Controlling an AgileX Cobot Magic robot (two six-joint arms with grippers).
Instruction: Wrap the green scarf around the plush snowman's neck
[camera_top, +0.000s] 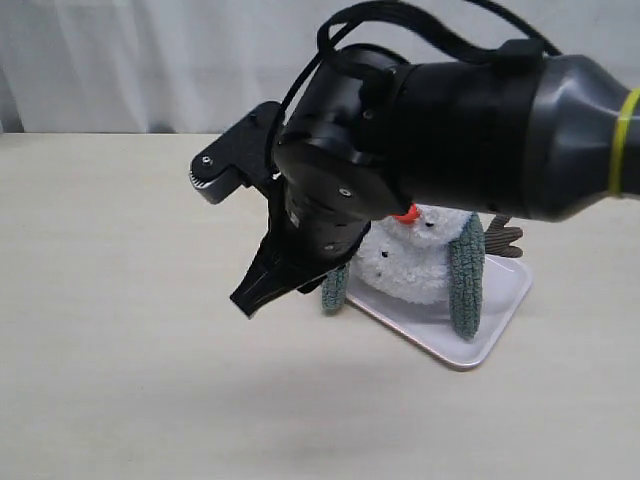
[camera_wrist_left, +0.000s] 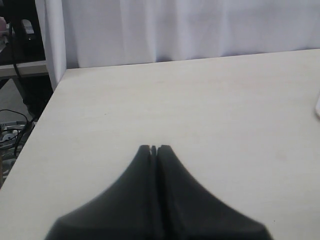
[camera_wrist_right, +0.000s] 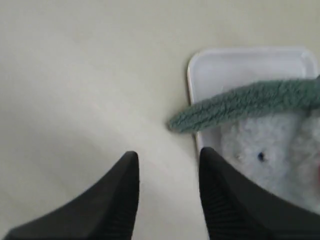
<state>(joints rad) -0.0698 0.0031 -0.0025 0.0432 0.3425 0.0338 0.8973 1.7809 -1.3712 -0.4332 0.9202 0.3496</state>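
Scarf (camera_top: 466, 275) dull green, fuzzy knit

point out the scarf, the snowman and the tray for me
green scarf (camera_top: 466, 280), exterior view, fully visible hanging end
plush snowman (camera_top: 405, 265), exterior view, fluffy white body
white tray (camera_top: 497, 312), exterior view, bare table near its corner

One plush snowman (camera_top: 410, 262) sits just beyond the right pincer (camera_wrist_right: 167, 157). One green scarf (camera_top: 466, 275) drapes on it with two hanging ends, one just past that pincer's tips. One white tray (camera_top: 470, 345) lies under the toy. One orange nose (camera_top: 405, 213) and one brown twig arm (camera_top: 503, 237) show. One table (camera_top: 120, 300) carries everything. There are two pincers, counting the left pincer (camera_wrist_left: 154, 148).
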